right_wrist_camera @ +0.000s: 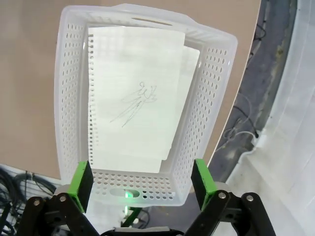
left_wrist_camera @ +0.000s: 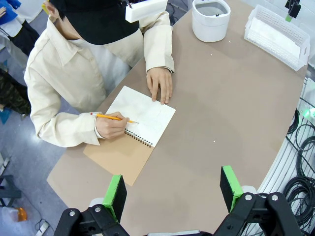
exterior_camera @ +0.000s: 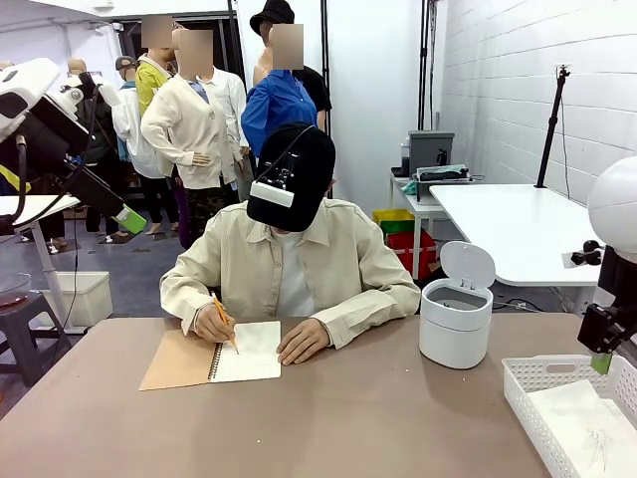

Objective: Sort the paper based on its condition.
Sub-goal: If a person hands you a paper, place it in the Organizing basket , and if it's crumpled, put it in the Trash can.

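Right wrist view shows the right gripper (right_wrist_camera: pixel 142 179) spread wide and holding nothing, at the bottom of the frame just above the white basket (right_wrist_camera: pixel 69 98), where a scribbled sheet of paper (right_wrist_camera: pixel 133 98) lies flat on top of other sheets. In the left wrist view the left gripper (left_wrist_camera: pixel 173 191) is wide and bare too, at the bottom of the frame, while in the middle the person's hand (left_wrist_camera: pixel 112 126) draws with a pencil (left_wrist_camera: pixel 112 117) in the notebook (left_wrist_camera: pixel 140 129). It looks like one sheet is sorted, and the next move likely needs a new page first.
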Controlling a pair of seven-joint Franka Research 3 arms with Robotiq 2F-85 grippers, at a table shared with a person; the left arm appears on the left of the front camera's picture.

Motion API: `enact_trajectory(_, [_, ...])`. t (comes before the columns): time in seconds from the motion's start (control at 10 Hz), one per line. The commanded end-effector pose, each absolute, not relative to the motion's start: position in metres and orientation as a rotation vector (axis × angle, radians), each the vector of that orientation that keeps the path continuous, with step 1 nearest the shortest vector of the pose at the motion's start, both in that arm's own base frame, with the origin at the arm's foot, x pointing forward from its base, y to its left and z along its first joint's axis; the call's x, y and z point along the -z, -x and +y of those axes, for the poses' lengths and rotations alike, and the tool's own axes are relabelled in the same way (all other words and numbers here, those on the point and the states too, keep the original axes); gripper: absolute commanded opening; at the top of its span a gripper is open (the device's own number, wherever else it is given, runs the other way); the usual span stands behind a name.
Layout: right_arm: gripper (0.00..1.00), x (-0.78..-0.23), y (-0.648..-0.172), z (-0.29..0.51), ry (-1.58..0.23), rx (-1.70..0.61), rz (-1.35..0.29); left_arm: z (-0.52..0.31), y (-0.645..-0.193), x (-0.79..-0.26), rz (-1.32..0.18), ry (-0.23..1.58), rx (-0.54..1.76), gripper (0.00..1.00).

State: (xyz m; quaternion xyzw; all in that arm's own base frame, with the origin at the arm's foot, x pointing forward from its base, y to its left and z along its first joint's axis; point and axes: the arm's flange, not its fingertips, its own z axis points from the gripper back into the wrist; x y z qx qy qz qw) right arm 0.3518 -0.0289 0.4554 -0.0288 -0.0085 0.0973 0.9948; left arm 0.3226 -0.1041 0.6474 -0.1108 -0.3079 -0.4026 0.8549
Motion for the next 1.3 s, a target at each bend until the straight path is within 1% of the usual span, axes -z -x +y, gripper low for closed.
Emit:
enact_trajectory(0.0, [1.0, -0.449, -0.353, -0.031, 0.062, -0.19, 0.001, -0.103, -0.323, -0.648, -0.648, 0.236, 0.847, 1.0])
enact_trajectory(0.3, [1.0, -0.452, -0.352, -0.029, 0.057, -0.195, -0.007, -0.103, -0.323, -0.648, -0.648, 0.236, 0.847, 1.0])
enact_trajectory(0.4, [1.0, -0.46, -0.346, -0.014, -0.011, -0.304, -0.012, -0.103, -0.323, -0.648, -0.648, 0.236, 0.847, 1.0])
enact_trajectory(0.6, [1.0, -0.49, -0.341, 0.02, -0.103, -0.437, -0.07, -0.103, -0.323, -0.648, -0.648, 0.236, 0.847, 1.0])
enact_trajectory(0.8, [1.0, -0.512, -0.343, 0.05, -0.161, -0.504, -0.133, -0.103, -0.323, -0.648, -0.648, 0.236, 0.847, 1.0])
enact_trajectory(1.2, [1.0, -0.554, -0.37, 0.121, -0.337, -0.639, -0.221, -0.103, -0.323, -0.648, -0.648, 0.236, 0.847, 1.0])
